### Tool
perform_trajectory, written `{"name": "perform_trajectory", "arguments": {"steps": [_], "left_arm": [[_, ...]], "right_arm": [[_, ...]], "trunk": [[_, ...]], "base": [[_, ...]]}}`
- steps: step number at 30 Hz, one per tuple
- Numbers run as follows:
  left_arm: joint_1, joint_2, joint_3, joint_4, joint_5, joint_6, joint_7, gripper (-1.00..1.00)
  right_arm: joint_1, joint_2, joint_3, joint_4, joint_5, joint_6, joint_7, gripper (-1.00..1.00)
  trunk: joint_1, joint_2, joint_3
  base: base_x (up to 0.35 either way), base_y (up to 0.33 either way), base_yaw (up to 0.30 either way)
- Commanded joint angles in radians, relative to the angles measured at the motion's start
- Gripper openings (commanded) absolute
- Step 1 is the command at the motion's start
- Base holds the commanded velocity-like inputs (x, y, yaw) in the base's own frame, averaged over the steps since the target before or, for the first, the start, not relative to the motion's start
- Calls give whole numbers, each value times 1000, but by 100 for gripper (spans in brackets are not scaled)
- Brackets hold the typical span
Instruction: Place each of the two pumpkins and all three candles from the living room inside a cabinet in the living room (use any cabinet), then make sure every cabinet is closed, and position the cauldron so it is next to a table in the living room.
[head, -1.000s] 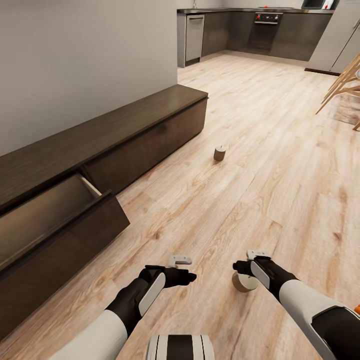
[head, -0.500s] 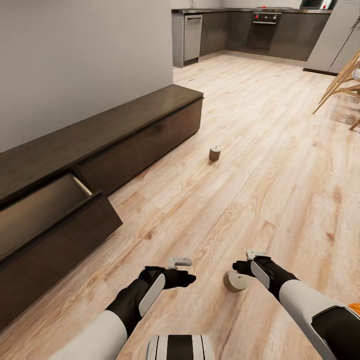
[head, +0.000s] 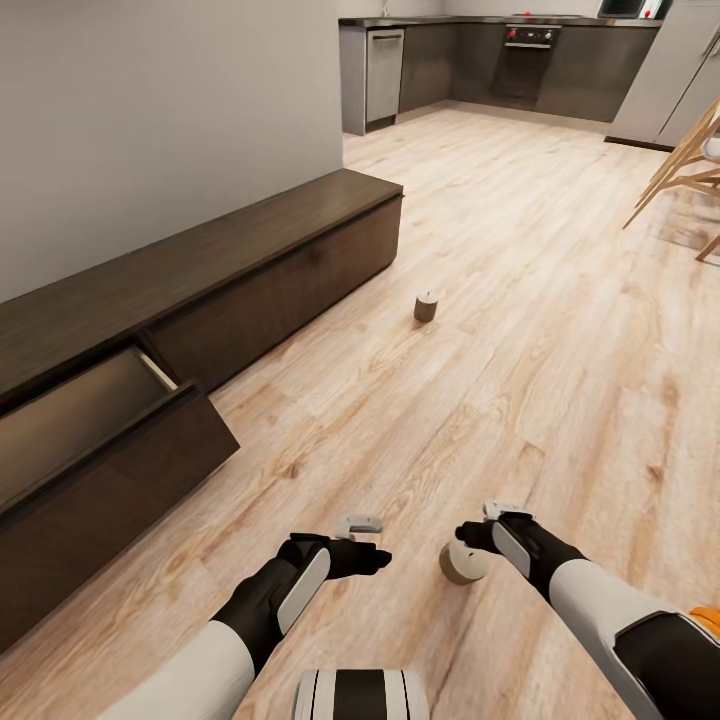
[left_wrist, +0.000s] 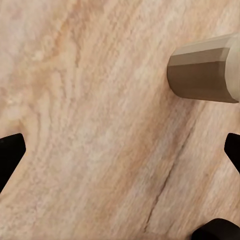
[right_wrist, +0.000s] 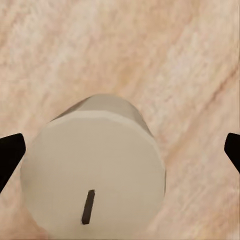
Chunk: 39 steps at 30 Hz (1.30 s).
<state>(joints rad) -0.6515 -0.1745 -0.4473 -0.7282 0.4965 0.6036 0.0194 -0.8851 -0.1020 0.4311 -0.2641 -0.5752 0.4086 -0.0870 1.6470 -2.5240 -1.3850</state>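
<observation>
Pale wood flooring (head: 520, 300) is filling most of the head view, running back toward a dark kitchen (head: 500, 60) at the far end. Along the wall at the left, the cabinet (head: 230, 270) is lying long and low, with one drawer (head: 90, 440) standing pulled out and showing a pale interior. One candle (head: 426, 307) is standing upright on the floor, well apart from the cabinet's far end. A second candle (head: 462, 563) is standing near the robot, directly under the right tool (head: 478, 536); in the right wrist view this candle (right_wrist: 95, 170) is sitting nearer the left of the two dark fingertips (right_wrist: 10, 152), which are spread wide and not touching it, so that tool is released. The left tool (head: 365, 540) is hovering just beside, over bare floor, its tips likewise wide apart and holding nothing; the near candle (left_wrist: 205, 67) is showing at the edge of its wrist view. An orange sliver (head: 708, 615) is peeking past the right forearm, possibly a pumpkin, too cropped to tell.
</observation>
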Motion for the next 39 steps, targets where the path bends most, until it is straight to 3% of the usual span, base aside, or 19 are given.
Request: {"name": "perform_trajectory", "arguments": {"steps": [1, 4, 18, 39], "left_arm": [[0, 0, -1, -1, 4, 4, 2, 100], [0, 0, -1, 0, 4, 4, 2, 100], [0, 0, -1, -2, 4, 4, 2, 100], [0, 0, -1, -2, 4, 4, 2, 100]], "right_arm": [[0, 1, 8, -3, -10, 5, 3, 100], [0, 7, 9, -3, -9, 6, 48, 100], [0, 9, 9, -1, -9, 6, 57, 100], [0, 16, 9, 0, -8, 6, 49, 100]], "trunk": [[0, 0, -1], [0, 0, -1], [0, 0, -1], [8, -5, -74]], "base": [[0, 0, 0], [0, 0, 0], [0, 0, 0], [0, 0, 0]]}}
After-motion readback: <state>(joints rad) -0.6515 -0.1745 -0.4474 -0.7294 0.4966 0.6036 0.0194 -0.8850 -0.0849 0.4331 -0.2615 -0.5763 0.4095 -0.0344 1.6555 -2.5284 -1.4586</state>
